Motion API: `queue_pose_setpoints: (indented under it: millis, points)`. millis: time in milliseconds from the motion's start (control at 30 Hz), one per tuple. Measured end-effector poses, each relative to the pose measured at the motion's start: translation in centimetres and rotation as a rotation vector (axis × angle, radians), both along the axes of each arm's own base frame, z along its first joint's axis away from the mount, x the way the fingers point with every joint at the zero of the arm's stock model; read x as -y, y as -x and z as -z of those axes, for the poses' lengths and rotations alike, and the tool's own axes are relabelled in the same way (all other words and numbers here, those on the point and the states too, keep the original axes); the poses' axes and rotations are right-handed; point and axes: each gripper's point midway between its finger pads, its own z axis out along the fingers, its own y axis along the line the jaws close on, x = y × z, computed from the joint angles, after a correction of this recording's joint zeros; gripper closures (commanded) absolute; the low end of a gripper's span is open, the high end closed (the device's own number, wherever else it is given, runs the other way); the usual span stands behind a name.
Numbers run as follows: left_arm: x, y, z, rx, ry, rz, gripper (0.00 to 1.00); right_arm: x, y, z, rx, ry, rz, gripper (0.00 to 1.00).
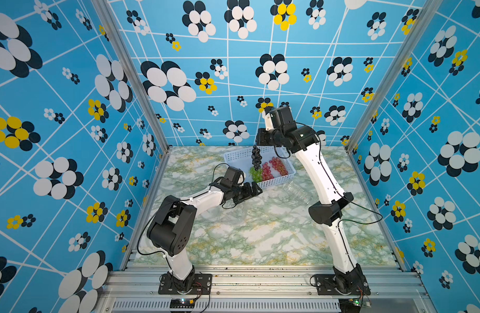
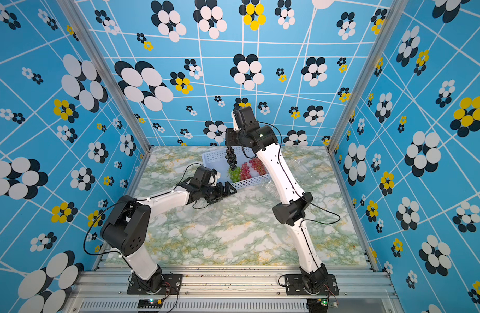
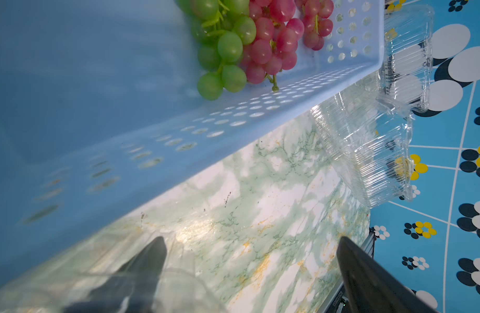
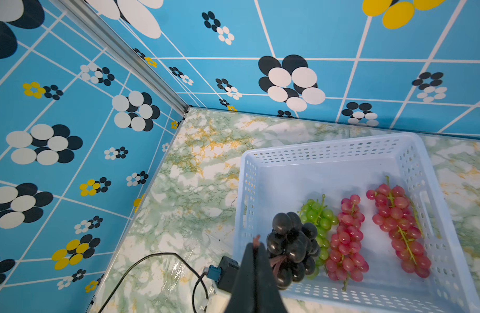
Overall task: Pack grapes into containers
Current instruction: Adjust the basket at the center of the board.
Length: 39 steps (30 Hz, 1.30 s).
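Right wrist view: the right fingers (image 4: pixel 253 260) pinch the dark grape bunch (image 4: pixel 293 244) by its stem; it hangs straight down over the blue basket (image 4: pixel 328 147). A clear box (image 3: pixel 363 151) lies just beside the basket. The left fingers (image 3: pixel 363 276) are spread wide.

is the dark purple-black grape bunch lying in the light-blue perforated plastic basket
No, the dark purple-black grape bunch hangs from the shut right gripper, above the light-blue perforated plastic basket.

Three bunches (image 4: pixel 344 238) lie in the basket (image 4: pixel 328 151), a fourth bunch (image 4: pixel 293 244) above, containers (image 3: pixel 369 151) beside it
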Motion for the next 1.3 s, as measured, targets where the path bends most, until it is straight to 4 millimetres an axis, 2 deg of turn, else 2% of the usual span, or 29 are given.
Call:
queue_pose_setpoints:
  millis: [133, 333, 567, 767, 933, 1067, 1300]
  points:
    - [-0.4, -0.6, 0.3, 0.009, -0.008, -0.019, 0.01, 1.4, -0.9, 0.0, 0.000, 0.000, 0.028, 1.00]
    - [-1.4, -2.7, 2.0, 0.007, -0.041, -0.049, 0.01, 2.9, -1.8, 0.0, -0.001, -0.003, 0.060, 1.00]
    - [-1.0, -6.6, 0.1, 0.094, -0.041, -0.048, 0.01, 3.4, -2.1, 0.0, 0.000, -0.002, 0.070, 1.00]
    - [-0.5, -8.9, -0.7, 0.135, -0.044, -0.038, 0.00, 3.8, -2.3, 0.0, 0.000, -0.003, 0.078, 1.00]
    - [-0.6, -9.4, -0.7, 0.136, -0.046, -0.038, 0.00, 4.4, -2.6, 0.0, -0.001, -0.003, 0.088, 1.00]
    - [-1.7, -9.6, -0.8, 0.123, -0.042, -0.055, 0.01, 4.4, -2.6, 0.0, -0.003, -0.006, 0.085, 1.00]
    - [-3.7, -8.5, -1.9, 0.118, -0.028, -0.084, 0.00, 3.9, -2.3, 0.0, -0.013, -0.022, 0.064, 1.00]
